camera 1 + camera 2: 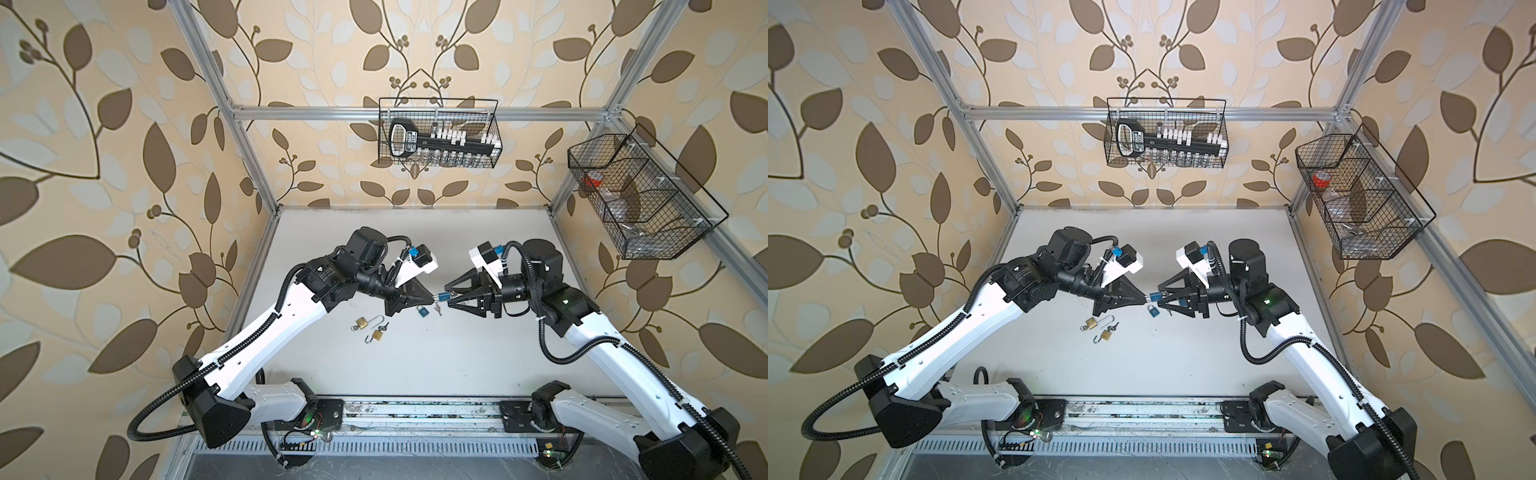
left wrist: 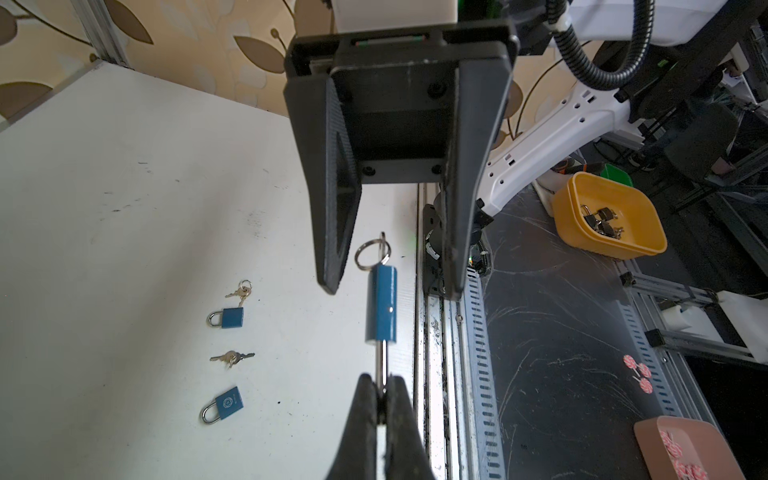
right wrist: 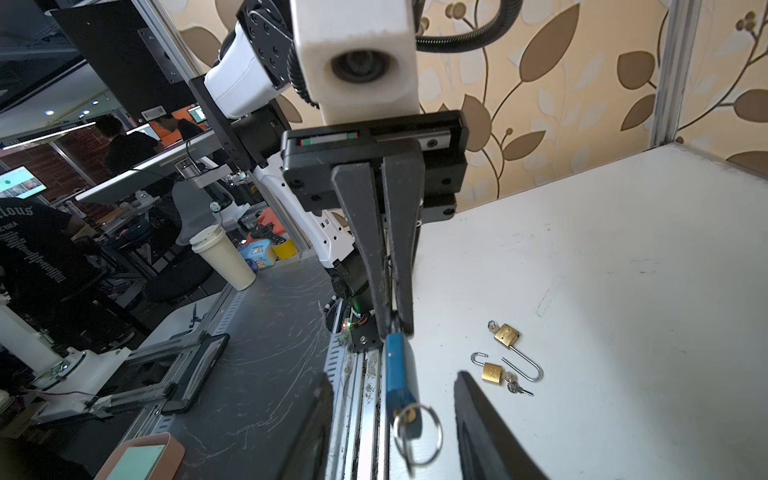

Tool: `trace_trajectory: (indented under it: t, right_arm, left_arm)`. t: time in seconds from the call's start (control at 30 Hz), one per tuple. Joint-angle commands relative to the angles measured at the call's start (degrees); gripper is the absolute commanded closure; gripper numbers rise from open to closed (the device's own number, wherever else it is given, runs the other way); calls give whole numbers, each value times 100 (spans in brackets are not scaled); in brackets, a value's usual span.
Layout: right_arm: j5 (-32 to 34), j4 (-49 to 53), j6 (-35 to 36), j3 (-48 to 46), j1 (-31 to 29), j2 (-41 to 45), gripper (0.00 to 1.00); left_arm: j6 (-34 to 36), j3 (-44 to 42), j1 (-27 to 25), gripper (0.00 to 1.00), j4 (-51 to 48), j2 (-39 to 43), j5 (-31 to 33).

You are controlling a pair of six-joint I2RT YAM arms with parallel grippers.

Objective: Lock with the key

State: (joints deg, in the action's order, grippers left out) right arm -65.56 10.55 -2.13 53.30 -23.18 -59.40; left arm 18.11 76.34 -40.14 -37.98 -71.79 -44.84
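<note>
Your left gripper (image 2: 380, 388), clamped on the shackle (image 2: 381, 361), holds the blue padlock (image 2: 381, 305) in mid-air with its long axis aimed straight at your right gripper (image 2: 390, 289), whose parted jaws flank, without visibly touching, the key (image 3: 410, 414) jutting from the padlock's far end.

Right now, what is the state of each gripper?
Left gripper: shut on the silver shackle of the small blue padlock.
Right gripper: open, around its key ring.

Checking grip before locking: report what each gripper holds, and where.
Left gripper pinches the blue padlock by its shackle; right gripper, open around the key ring, holds nothing.
</note>
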Motion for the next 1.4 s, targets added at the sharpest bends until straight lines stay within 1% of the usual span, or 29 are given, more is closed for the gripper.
trace_trajectory:
  t: [0.0, 0.1, 0.13, 0.2, 0.3, 0.4, 0.43, 0.5, 0.53, 0.57, 0.6, 0.7, 0.83, 0.93, 1.07, 1.13, 1.2, 1.3, 1.37]
  right_arm:
    - [-251, 210, 209, 241, -77, -87, 57]
    - [-284, 219, 204, 234, -99, -86, 69]
    - [-287, 220, 205, 238, -95, -73, 76]
    - [-288, 220, 208, 206, -98, -19, 84]
    - [-291, 190, 200, 190, -91, 87, 100]
    - [-256, -49, -36, 183, -94, 285, 100]
    - [-256, -230, -210, 142, -99, 365, 100]
    - [-301, -792, -686, -5, -95, 565, 100]
    - [-346, -1021, -903, -87, -96, 651, 100]
    - [-356, -1379, -1140, -170, -93, 734, 100]
    - [-344, -1643, -1337, -236, -96, 802, 100]
    - [-179, -2060, -1714, -303, -98, 888, 100]
    - [-35, -2677, -2294, -423, -101, 844, 100]
    - [-36, -2864, -2434, -430, -162, 730, 100]
    - [123, -3023, -2557, -470, -187, 709, 100]
    - [178, -3166, -2690, -508, -190, 680, 100]
    - [301, -3321, -2824, -572, -195, 700, 100]
    - [588, -3502, -3029, -690, -195, 756, 100]
    - [630, -3548, -3147, -716, -195, 732, 100]
  left_arm:
    - [114, 296, -12, 100, 53, -43, -320]
    - [131, 342, -12, 100, 3, -89, -350]
    - [123, 349, -11, 100, -1, -90, -333]
    - [106, 350, -11, 100, 30, -81, -273]
    - [5, 296, -11, 100, 221, -14, -227]
    - [-325, 146, -12, 100, 712, 155, -412]
    - [-427, 94, -5, 98, 878, 222, -532]
    - [-751, -74, -3, 72, 1411, 430, -757]
    - [-929, -211, -5, 64, 1737, 534, -816]
    - [-1111, -326, -1, 58, 2054, 644, -833]
    - [-1260, -447, 3, 57, 2325, 734, -829]
    - [-1435, -523, 6, 56, 2567, 800, -848]
    - [-1575, -470, 1, 54, 2670, 702, -1079]
    - [-1630, -485, -2, 53, 2756, 640, -1132]
    - [-1723, -497, -9, 55, 2901, 599, -1183]
    - [-1732, -474, -11, 59, 2880, 579, -1198]
    - [-1687, -472, -7, 65, 2836, 561, -1211]
    - [-1657, -483, -5, 70, 2833, 543, -1170]
    - [-1707, -492, -3, 76, 2903, 534, -1150]
